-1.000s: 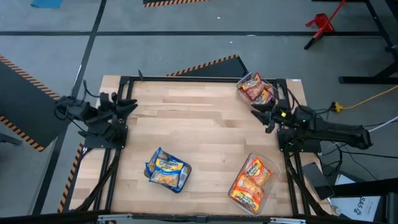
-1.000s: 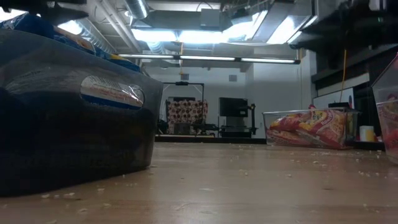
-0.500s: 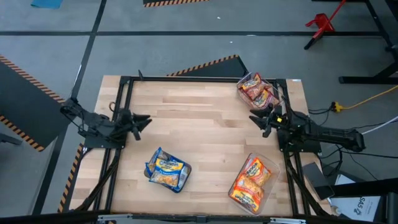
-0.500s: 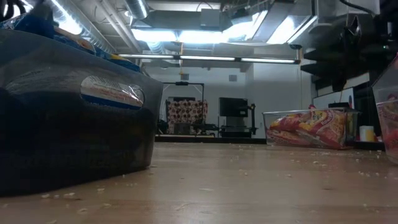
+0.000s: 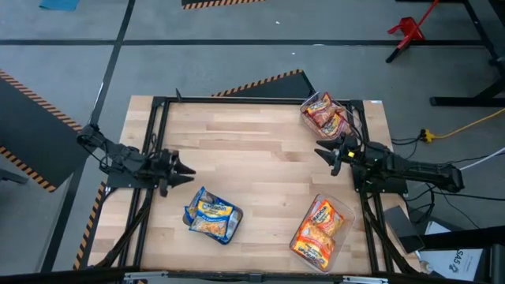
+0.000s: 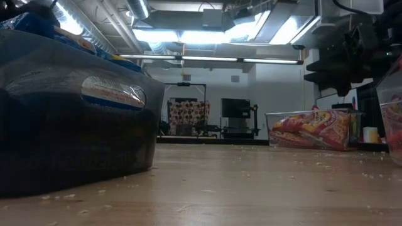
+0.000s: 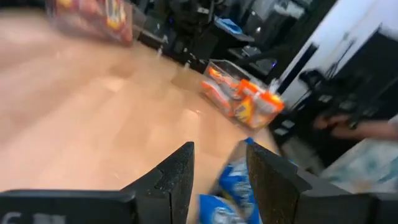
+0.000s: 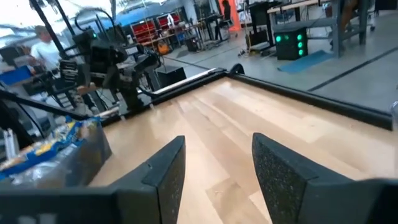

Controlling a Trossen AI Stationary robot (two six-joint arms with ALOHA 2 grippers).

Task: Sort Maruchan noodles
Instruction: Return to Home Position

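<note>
The Maruchan noodles lie in two clear bins and one dark bin on the wooden table. Blue-yellow packets fill the bin near the front left; it also shows in the left wrist view as the blue-yellow bin. Orange-red packets sit in the bin at the front right, dark red ones in the bin at the far right corner. My left gripper hangs open over the table's left part, pointing level toward the right. My right gripper hangs open at the right, pointing left. Both are empty.
A black metal frame rims the table. Bare wood lies between the two grippers. The low view shows the blue-yellow bin close at left and the dark red bin far off. A person stands beyond the table.
My left gripper has swung down and toward the table's near edge, turning level to point at the table's middle. My right gripper has sunk, coming into the low view from above. The bins have kept still.
</note>
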